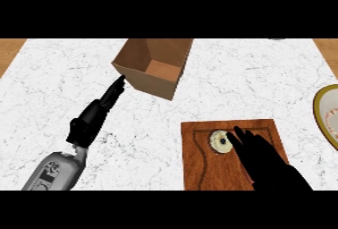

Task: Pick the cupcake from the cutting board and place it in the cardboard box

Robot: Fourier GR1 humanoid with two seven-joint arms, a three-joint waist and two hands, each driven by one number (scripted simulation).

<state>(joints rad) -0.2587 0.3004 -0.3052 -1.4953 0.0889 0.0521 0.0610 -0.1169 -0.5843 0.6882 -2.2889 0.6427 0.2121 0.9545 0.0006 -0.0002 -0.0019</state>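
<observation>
Fingers [243, 137] of your right hand [264, 161] lie straight just right of the cupcake [218, 141] on the cutting board [198, 172], not yet round it; curl off-centre and it may topple. Your left hand [99, 109], fingers straight, reaches the cardboard box [153, 67]: a nudge could shift it.

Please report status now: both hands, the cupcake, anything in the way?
Left hand open, fingers straight, at corner of cardboard box. Right hand open beside cupcake, not gripping. Cupcake on cutting board. Nothing between it and box.

Pale cupcake [218, 142] sits on the wooden cutting board [203, 172]; open cardboard box [150, 84] beyond.
</observation>
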